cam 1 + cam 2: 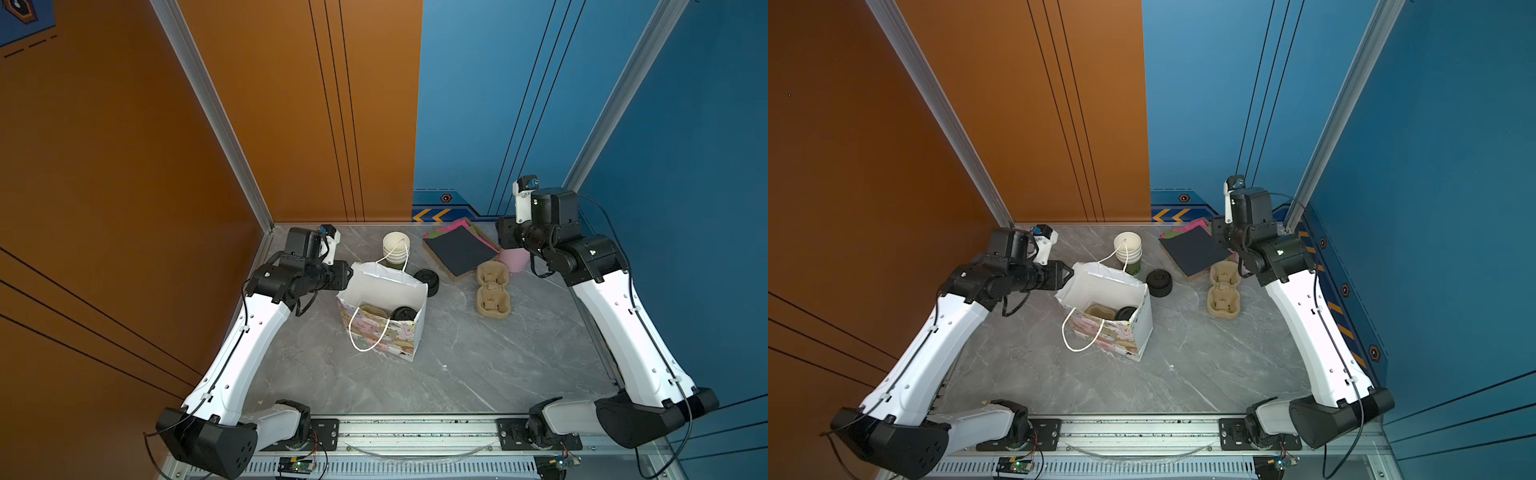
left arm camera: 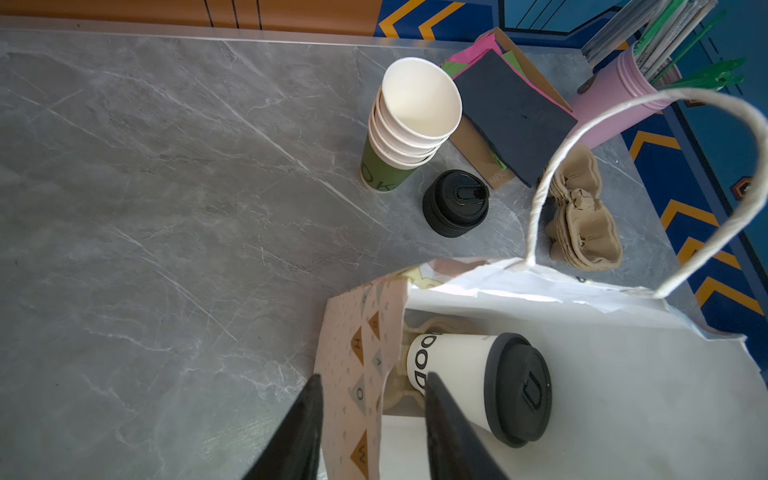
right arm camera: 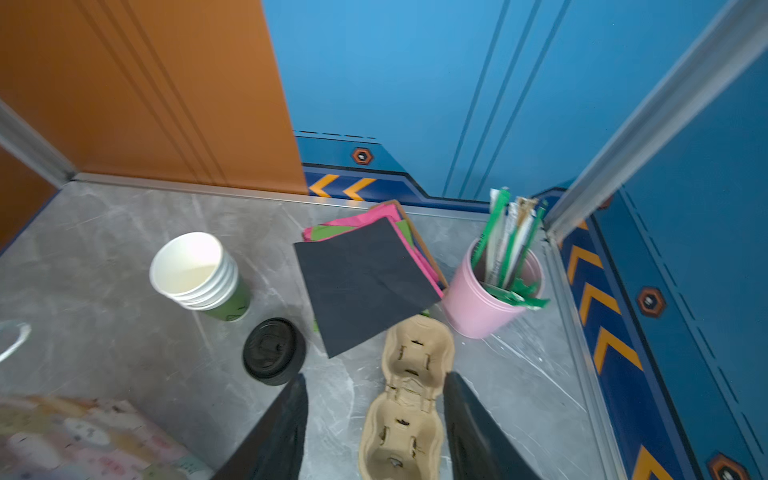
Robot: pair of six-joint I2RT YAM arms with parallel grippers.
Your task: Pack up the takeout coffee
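The takeout coffee (image 2: 478, 386) stands inside the patterned paper bag (image 2: 357, 365) in the middle of the table. Both top views show only its black lid (image 1: 404, 313) down in the bag's mouth, while the left wrist view shows the white cup wall with its lettering. The cup seems to be seated in a pulp carrier, though the bag's edge hides most of that. The left wrist view also shows the left gripper (image 2: 374, 376) with its fingers parted astride the bag's side wall, one outside and one inside. They are not pinched on the paper and hold nothing. The right gripper (image 3: 377, 376) hangs high over the far right corner, partly open and empty. In its wrist view the stacked pulp carriers (image 3: 411, 395) lie on the table below. The wrist views show the pink pot (image 3: 478, 307) filled with green and white sticks. Near it are the napkins (image 3: 365, 282), the stack of lidless cups (image 2: 415, 112) and the loose black lids (image 2: 455, 203). The table (image 1: 478, 365) is grey veined marble, walled orange on the left and blue on the right.
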